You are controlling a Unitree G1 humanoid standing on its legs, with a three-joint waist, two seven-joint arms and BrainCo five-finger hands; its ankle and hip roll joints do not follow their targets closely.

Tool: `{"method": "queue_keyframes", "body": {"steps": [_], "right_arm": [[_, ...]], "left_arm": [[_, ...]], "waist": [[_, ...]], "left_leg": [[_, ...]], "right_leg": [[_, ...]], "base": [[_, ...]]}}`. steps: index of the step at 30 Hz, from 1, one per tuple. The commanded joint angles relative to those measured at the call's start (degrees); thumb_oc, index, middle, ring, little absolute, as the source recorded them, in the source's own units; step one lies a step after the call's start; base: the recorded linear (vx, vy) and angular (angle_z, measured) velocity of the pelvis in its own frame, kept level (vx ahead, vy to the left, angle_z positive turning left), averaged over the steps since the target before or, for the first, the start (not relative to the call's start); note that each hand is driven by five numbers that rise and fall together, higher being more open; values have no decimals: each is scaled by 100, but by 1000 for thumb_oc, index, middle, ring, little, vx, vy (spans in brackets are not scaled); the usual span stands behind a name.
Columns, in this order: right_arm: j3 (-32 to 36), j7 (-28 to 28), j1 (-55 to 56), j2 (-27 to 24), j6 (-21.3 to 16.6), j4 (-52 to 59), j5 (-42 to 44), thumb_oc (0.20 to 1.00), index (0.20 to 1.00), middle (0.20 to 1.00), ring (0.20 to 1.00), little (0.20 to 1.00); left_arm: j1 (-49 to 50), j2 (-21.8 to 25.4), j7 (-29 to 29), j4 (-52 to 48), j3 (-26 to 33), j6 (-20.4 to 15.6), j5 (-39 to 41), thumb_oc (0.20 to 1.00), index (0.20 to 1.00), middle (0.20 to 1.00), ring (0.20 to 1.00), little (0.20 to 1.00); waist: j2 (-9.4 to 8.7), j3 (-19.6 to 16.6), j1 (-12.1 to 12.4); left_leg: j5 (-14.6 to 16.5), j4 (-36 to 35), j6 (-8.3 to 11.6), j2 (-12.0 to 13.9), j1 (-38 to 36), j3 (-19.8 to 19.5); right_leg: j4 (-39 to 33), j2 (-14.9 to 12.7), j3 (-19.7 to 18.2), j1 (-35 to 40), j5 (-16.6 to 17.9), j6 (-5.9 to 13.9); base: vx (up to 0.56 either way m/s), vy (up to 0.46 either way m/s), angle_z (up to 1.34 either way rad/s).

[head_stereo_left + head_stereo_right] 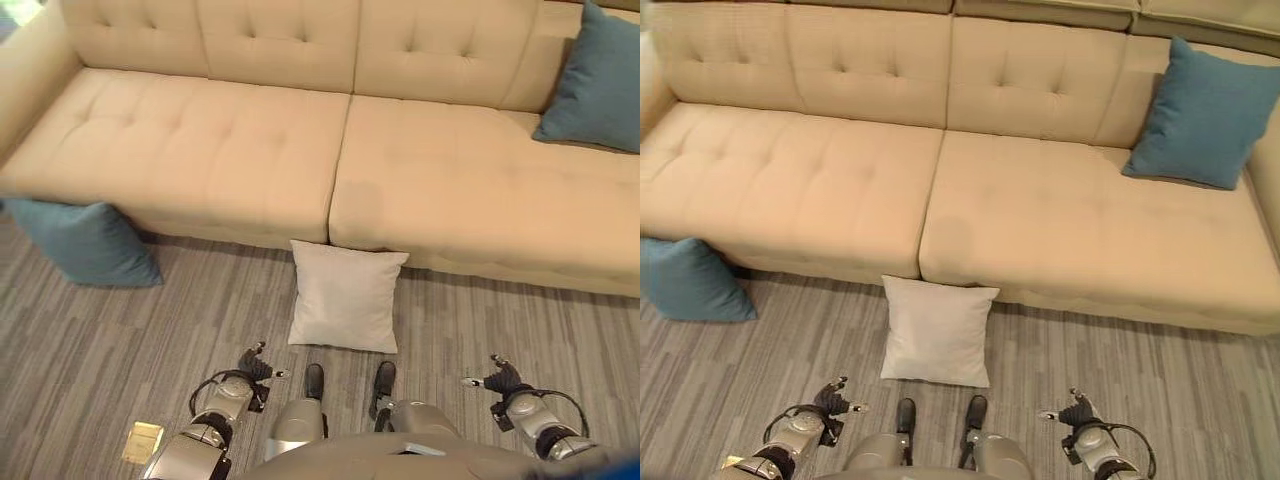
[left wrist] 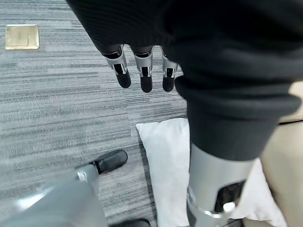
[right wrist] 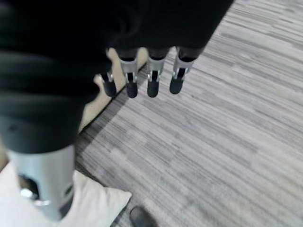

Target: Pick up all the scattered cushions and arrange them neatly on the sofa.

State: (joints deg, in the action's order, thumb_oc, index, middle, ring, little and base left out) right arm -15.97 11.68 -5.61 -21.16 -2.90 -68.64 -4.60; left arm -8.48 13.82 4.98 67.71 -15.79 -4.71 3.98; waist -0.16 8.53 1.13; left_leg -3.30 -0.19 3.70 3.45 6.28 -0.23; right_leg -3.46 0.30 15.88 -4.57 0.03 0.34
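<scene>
One blue cushion (image 1: pixel 1202 115) sits on sofa (image 1: pixel 940 190) at 2 o'clock; white cushion (image 1: pixel 937 331) and second blue cushion (image 1: pixel 690 282) remain on floor (image 1: pixel 1160 380); left hand (image 1: pixel 256 366) and right hand (image 1: pixel 500 377) hang with fingers released, empty.

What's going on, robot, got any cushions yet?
Left robot hand open, right robot hand open. White cushion, blue cushion on floor. Nothing blocking.

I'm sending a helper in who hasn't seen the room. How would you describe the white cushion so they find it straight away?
Start at the long beige sofa. On the grey floor in front of it, at the seam between the two seat pads, the white cushion leans against the sofa's front. The other floor cushion, at the sofa's left end, and the one on the seat are both teal.
</scene>
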Motion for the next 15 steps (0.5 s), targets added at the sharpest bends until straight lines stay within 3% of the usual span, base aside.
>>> {"method": "queue_keyframes", "body": {"steps": [1, 2, 5, 8, 15], "right_arm": [[-87, 132, -155, -8, -120, -59, 207, 1000, 1000, 1000, 1000, 1000], [-79, 146, -170, -33, -118, -34, 225, 1000, 1000, 1000, 1000, 1000], [-28, 103, -152, -30, -107, 2, 215, 1000, 1000, 1000, 1000, 1000], [35, 13, -100, 107, -129, 31, 361, 1000, 1000, 1000, 1000, 1000], [38, 64, -206, 158, -113, 27, 427, 1000, 1000, 1000, 1000, 1000]], "left_arm": [[-206, 107, -21, 30, -10, -112, 210, 1000, 1000, 1000, 1000, 1000], [-225, 114, -6, -2, -59, -128, 225, 1000, 1000, 1000, 1000, 1000], [-232, 102, -29, 3, -62, -112, 230, 1000, 1000, 1000, 1000, 1000], [-249, 180, -24, 56, -22, -132, 165, 1000, 1000, 1000, 1000, 1000], [-318, 386, 41, 89, 110, -132, 202, 1000, 1000, 1000, 1000, 1000]], "waist": [[-520, 22, 26], [-535, 54, 73], [-445, 6, 95], [-529, -28, 51], [-662, 62, 160]], "left_leg": [[585, 604, 5, -232, 352, -80], [383, 527, 65, -81, 700, -91], [276, 302, 94, 29, 705, -184], [440, 519, 16, -133, 665, 5], [780, 1032, -92, -218, 924, 182]], "right_leg": [[350, -457, -409, 156, -289, 573], [381, -494, -421, 181, -365, 607], [499, -518, -468, 225, -505, 623], [632, -794, -610, 109, -341, 746], [689, -995, -670, -101, -203, 848]], "base": [[102, 138, 27], [66, 115, 22], [174, 266, -9], [139, 265, -52], [15, 69, -18]]}}
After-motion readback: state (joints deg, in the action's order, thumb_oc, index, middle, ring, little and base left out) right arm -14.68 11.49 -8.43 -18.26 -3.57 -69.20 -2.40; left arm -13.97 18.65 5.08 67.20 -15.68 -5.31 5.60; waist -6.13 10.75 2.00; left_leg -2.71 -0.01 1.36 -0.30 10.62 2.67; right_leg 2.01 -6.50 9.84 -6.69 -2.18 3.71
